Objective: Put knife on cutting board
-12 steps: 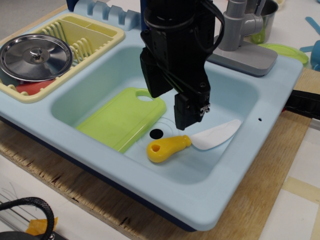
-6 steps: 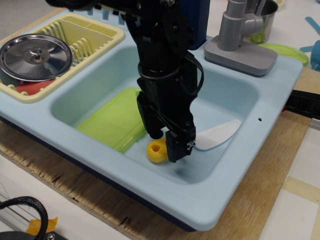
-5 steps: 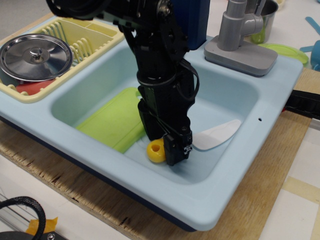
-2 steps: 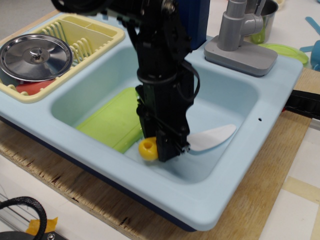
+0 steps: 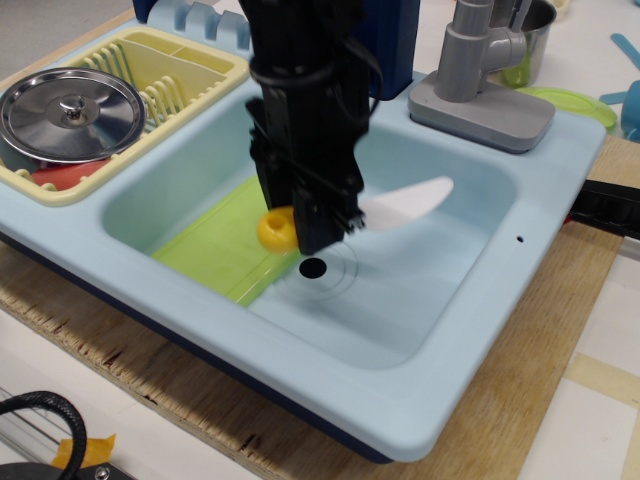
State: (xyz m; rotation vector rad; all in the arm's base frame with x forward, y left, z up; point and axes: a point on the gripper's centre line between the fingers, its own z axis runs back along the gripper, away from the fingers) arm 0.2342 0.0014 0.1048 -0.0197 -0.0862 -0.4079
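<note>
My black gripper (image 5: 305, 228) is shut on the knife's yellow handle (image 5: 274, 229) and holds the knife lifted above the sink floor. The curved white blade (image 5: 405, 198) sticks out to the right of the fingers. The lime-green cutting board (image 5: 215, 248) lies on the sink floor to the left, partly hidden behind the gripper. The handle end hangs just over the board's right edge. The board's handle hole is hidden by the arm.
The light blue toy sink (image 5: 470, 330) has a black drain hole (image 5: 313, 267) just below the gripper. A pale yellow dish rack (image 5: 190, 70) with a metal lid (image 5: 72, 113) stands at back left. A grey faucet (image 5: 480, 70) stands at back right.
The gripper came down, shut on the yellow handle, then lifted the knife off the sink floor and carried it up and left toward the board.
</note>
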